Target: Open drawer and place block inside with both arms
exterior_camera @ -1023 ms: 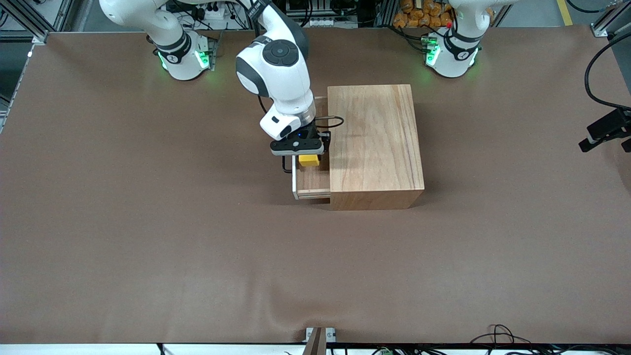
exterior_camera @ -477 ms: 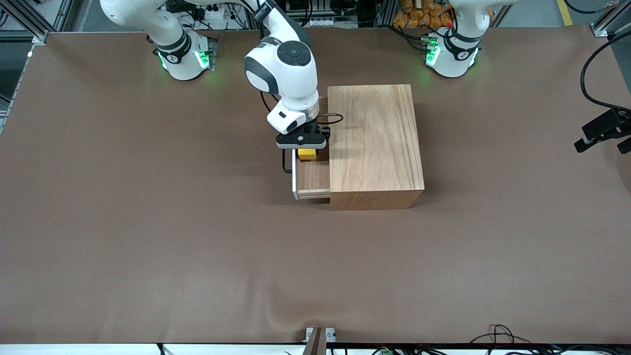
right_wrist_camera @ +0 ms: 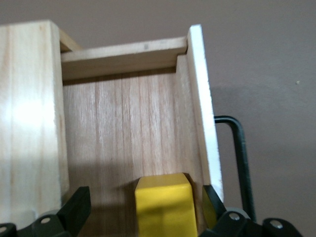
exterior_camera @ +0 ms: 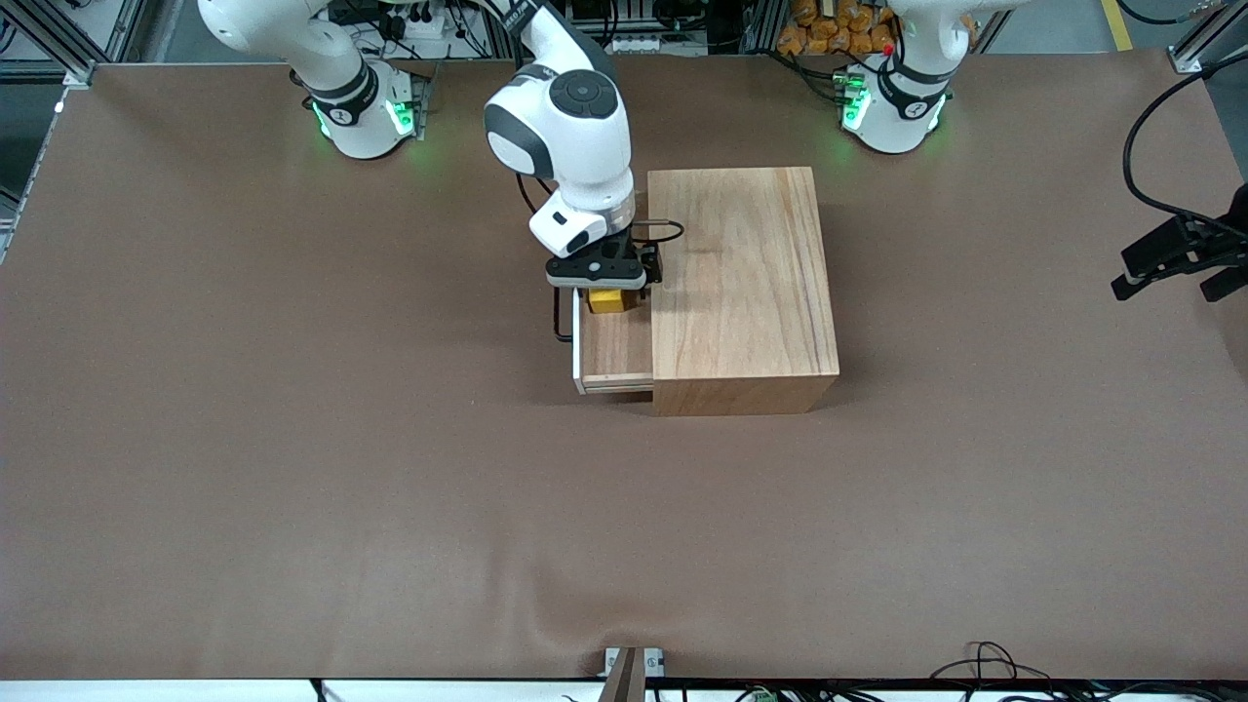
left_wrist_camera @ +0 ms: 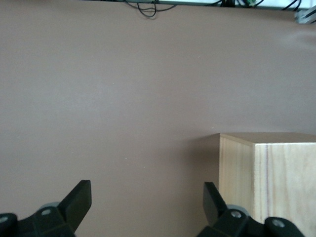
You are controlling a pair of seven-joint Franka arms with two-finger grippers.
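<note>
Drawer (right_wrist_camera: 123,128) floor bears block (right_wrist_camera: 163,205) between parted jaws.

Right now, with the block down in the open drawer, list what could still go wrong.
1. The right gripper stands open low in the drawer, one finger close to the white front panel; lifting off line could snag it.
2. The block sits close to that finger, so a crooked retreat may nudge it.
3. The drawer is only partly out of the box; the gripper could catch the box edge.
</note>
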